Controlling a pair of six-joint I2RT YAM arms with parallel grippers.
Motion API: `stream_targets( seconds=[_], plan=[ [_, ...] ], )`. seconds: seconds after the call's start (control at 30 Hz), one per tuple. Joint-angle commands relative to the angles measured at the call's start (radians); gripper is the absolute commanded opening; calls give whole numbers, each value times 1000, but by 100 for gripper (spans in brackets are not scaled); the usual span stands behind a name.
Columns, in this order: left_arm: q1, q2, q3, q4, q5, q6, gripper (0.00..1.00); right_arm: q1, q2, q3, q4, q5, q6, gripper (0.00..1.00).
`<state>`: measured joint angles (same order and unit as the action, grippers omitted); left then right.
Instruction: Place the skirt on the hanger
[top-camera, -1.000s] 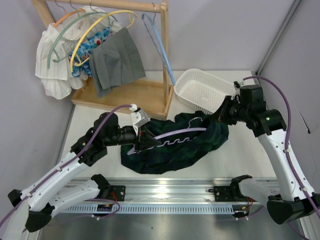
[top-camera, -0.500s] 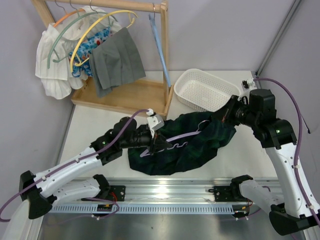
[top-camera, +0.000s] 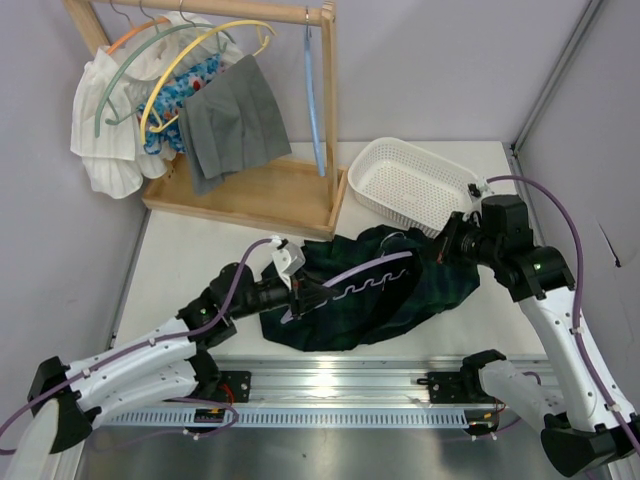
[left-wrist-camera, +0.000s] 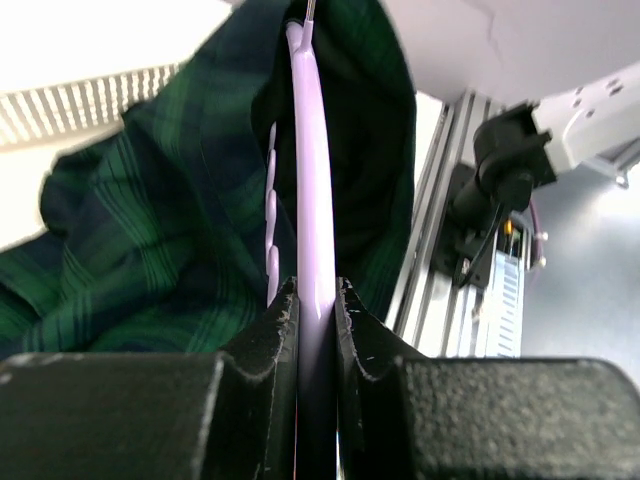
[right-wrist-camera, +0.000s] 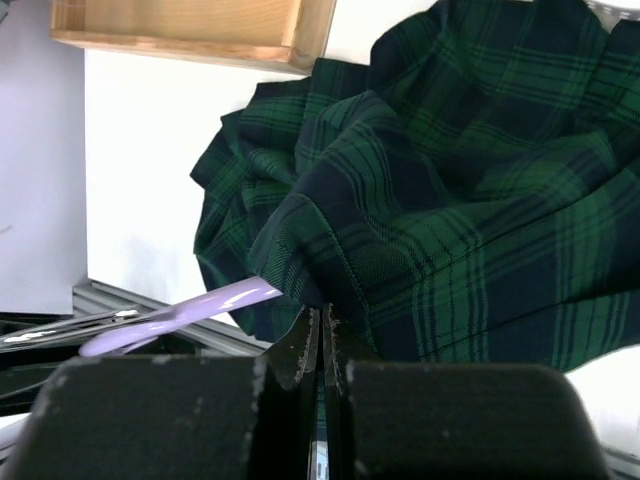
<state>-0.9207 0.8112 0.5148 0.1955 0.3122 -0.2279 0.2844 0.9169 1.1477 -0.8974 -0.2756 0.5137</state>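
Note:
The dark green and navy plaid skirt (top-camera: 400, 300) lies bunched on the table between the two arms. The pale lavender hanger (top-camera: 365, 272) runs across it, its wavy bar showing against the fabric. My left gripper (top-camera: 303, 293) is shut on the hanger's left end; in the left wrist view the lavender hanger (left-wrist-camera: 310, 180) stands edge-on between the pads of that gripper (left-wrist-camera: 317, 300), with the skirt (left-wrist-camera: 150, 230) behind. My right gripper (top-camera: 443, 250) is shut on the skirt's right edge. From the right wrist, the skirt (right-wrist-camera: 450, 180) spreads out from the gripper (right-wrist-camera: 322, 325) and one hanger (right-wrist-camera: 190, 310) tip pokes out at the left.
A wooden rack (top-camera: 240, 190) stands at the back left with a grey garment (top-camera: 235, 120), a white ruffled garment (top-camera: 110, 140), a yellow hanger (top-camera: 200, 60) and a light blue hanger (top-camera: 315, 100). A white basket (top-camera: 410, 180) sits back right. A metal rail (top-camera: 340, 390) runs along the near edge.
Both arms carried the skirt and hanger to the right, then back a little left and nearer. The right gripper has come lower. The light blue hanger on the rack swung to hang straight.

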Motion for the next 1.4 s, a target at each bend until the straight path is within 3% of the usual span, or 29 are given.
stream_targets(
  seconds=[0.0, 0.37, 0.4, 0.43, 0.5, 0.53, 0.67, 0.93, 1.1, 1.23, 1.37],
  plan=[
    [-7, -27, -13, 228, -12, 2, 0, 7, -21, 0, 11, 9, -38, 0],
    [-84, 51, -45, 370, -22, -21, 0, 59, -30, -34, 77, -27, -41, 2],
    [-87, 54, -45, 374, -30, -22, 0, 64, -30, -34, 77, -22, -47, 9],
    [-90, 55, -47, 381, -38, -22, 0, 71, -29, -29, 71, -20, -55, 29],
    [-93, 57, -55, 383, -45, -27, 0, 78, -27, -13, 48, -22, -86, 50],
    [-93, 56, -58, 381, -50, -27, 0, 81, -29, 10, 42, -22, -98, 66],
    [-93, 54, -61, 367, -71, -27, 0, 110, -68, 18, 64, -25, -162, 88],
    [-93, 72, -70, 421, -78, -82, 0, 177, -206, -163, 193, 4, -224, 93],
    [-92, 74, -108, 493, -76, -128, 0, 191, -314, -218, 236, 201, -205, 92],
    [-93, 57, -114, 483, -78, -119, 0, 185, -300, -142, 149, 515, -84, 99],
    [-93, 65, -101, 456, -56, -103, 0, 180, -213, -31, 60, 500, 15, 99]
  ],
)
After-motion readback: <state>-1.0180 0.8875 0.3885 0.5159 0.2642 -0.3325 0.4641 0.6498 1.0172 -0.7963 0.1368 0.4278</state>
